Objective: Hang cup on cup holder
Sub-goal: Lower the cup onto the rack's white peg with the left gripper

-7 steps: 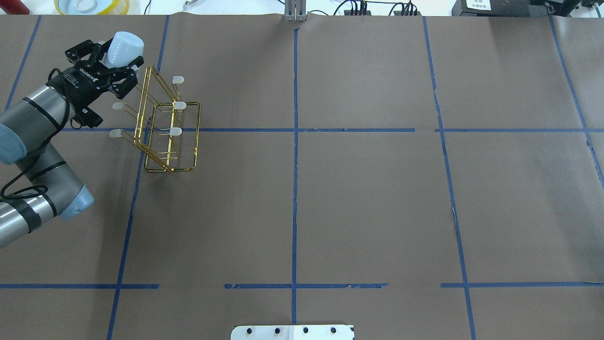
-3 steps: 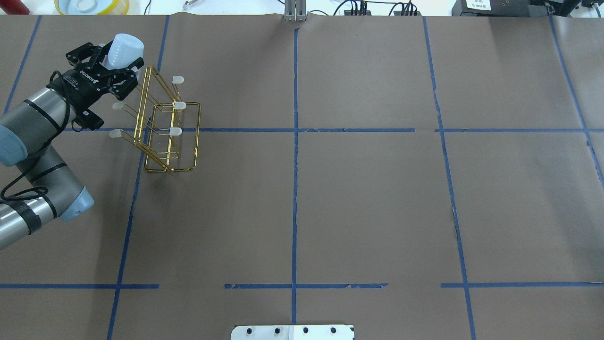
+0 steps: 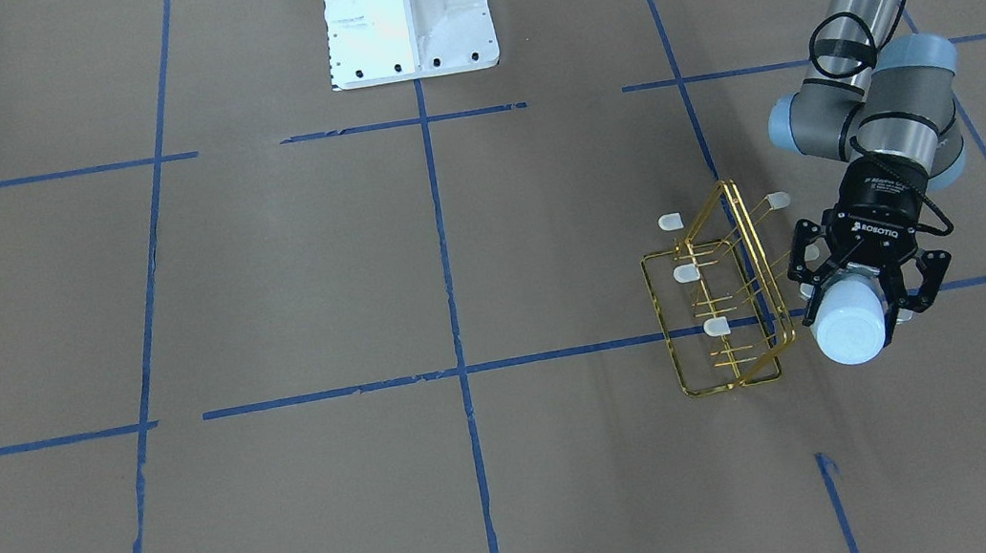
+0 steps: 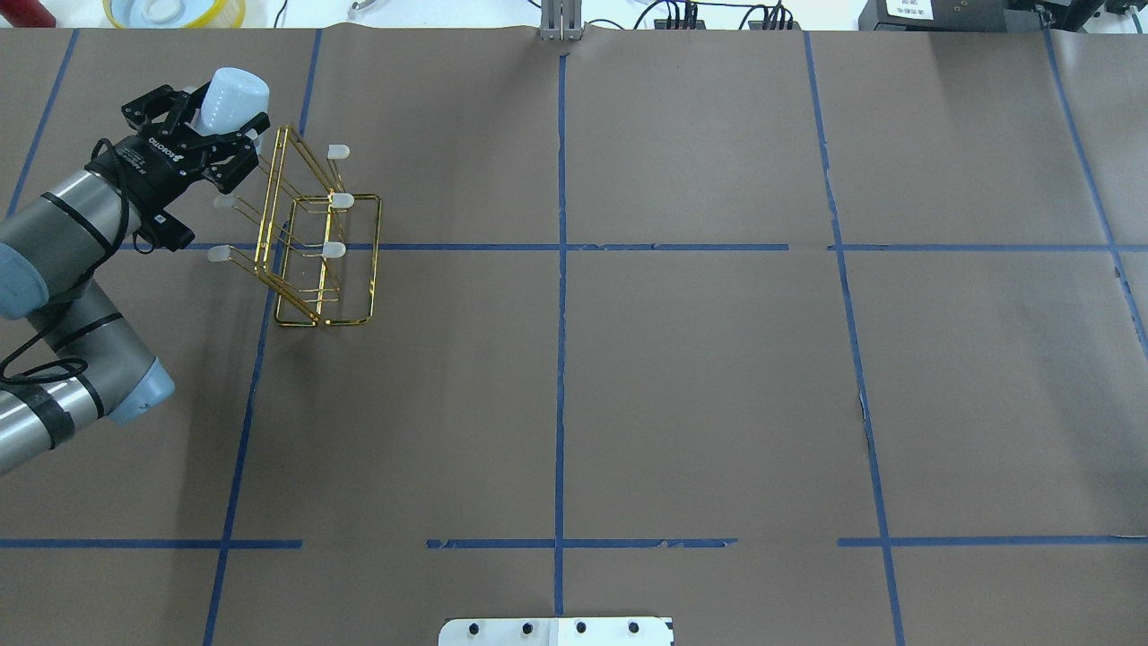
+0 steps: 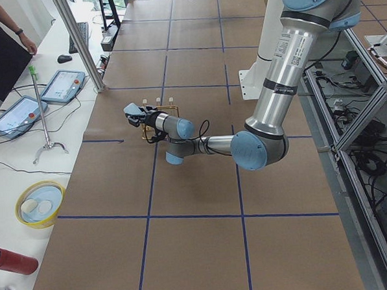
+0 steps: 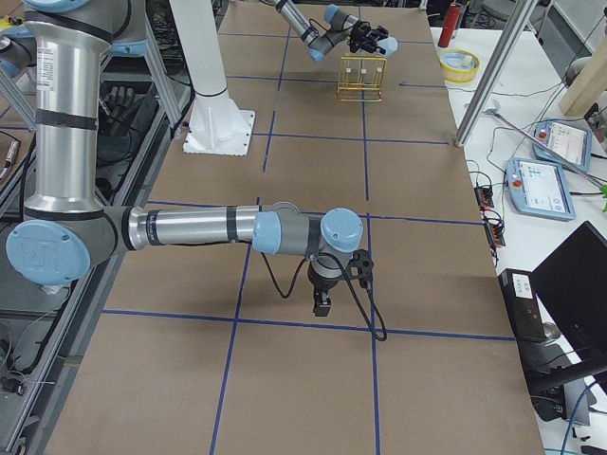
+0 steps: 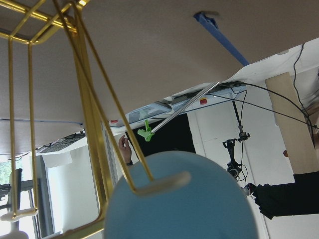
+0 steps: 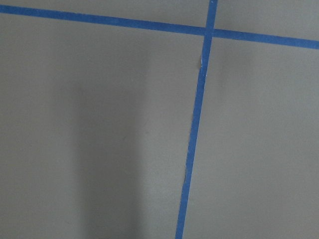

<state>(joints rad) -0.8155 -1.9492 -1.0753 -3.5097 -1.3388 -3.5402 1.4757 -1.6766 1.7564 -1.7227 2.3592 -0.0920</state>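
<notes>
Near the tabletop's (image 4: pixel 682 377) far-left corner you see the left gripper (image 4: pixel 213 111), fingers clamped on the small pale blue-white plastic cup (image 4: pixel 235 90), just left of the gold wire cup holder (image 4: pixel 321 235), while the right gripper's (image 6: pixel 321 305) fingers are open.

One cup (image 4: pixel 235 94). One cup holder (image 4: pixel 334 249), five capped prongs (image 4: pixel 337 151) visible. Two arms: left arm (image 4: pixel 63 224), right arm (image 6: pixel 190 227).

The gold wire A-frame cup holder (image 4: pixel 309 224) is placed on the brown paper-covered table (image 4: pixel 717 359), in its far left part as seen from overhead. The pale blue-white tapered plastic cup (image 4: pixel 235 93) is held in the black two-finger left gripper (image 4: pixel 222 112), above the table, just beside the holder's far left corner.
</notes>
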